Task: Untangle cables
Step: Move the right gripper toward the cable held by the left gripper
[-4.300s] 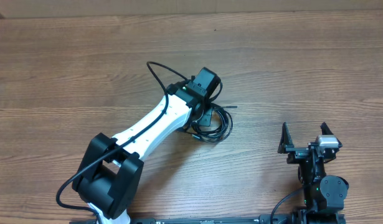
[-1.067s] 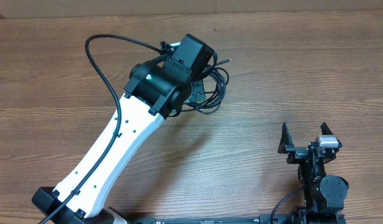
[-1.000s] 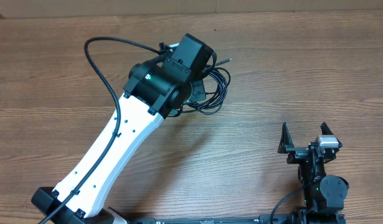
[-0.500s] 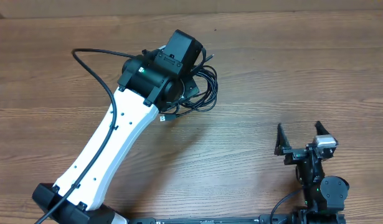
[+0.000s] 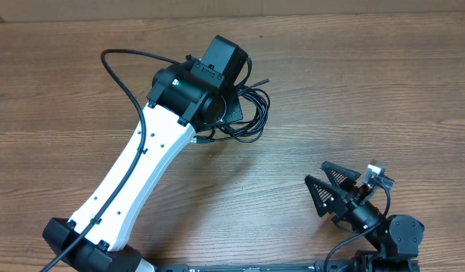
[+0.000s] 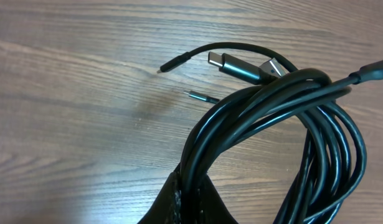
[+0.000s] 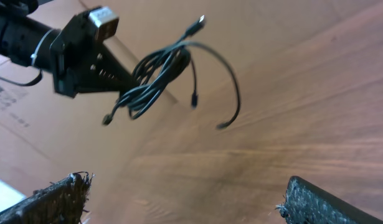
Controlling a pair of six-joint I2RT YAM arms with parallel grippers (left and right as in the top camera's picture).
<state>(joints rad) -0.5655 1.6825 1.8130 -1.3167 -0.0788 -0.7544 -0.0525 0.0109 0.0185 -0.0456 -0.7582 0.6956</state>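
The cables [image 5: 251,113] form one tangled bundle of thin black cords. My left gripper [image 6: 194,190] is shut on the bundle's loops [image 6: 272,124], holding it above the wooden table. A silver-tipped plug [image 6: 231,65], a small black plug end [image 6: 172,64] and a thin pin tip [image 6: 200,96] stick out of it. In the overhead view the left wrist [image 5: 217,72] hides its own fingers. In the right wrist view the cables [image 7: 160,74] hang from the left gripper [image 7: 119,84] with loose ends dangling. My right gripper [image 5: 315,171] is open and empty near the front right, pointing left.
The thick black cord [image 5: 119,68] of the left arm loops out over the table's left half. The white left arm [image 5: 134,174] crosses the table diagonally from the front left. A cardboard box [image 7: 29,124] shows behind the table in the right wrist view.
The left arm raised the bundle and carried it toward the far side, then held nearly still. In the last half second the right gripper swung left and tilted toward the cables, still open.
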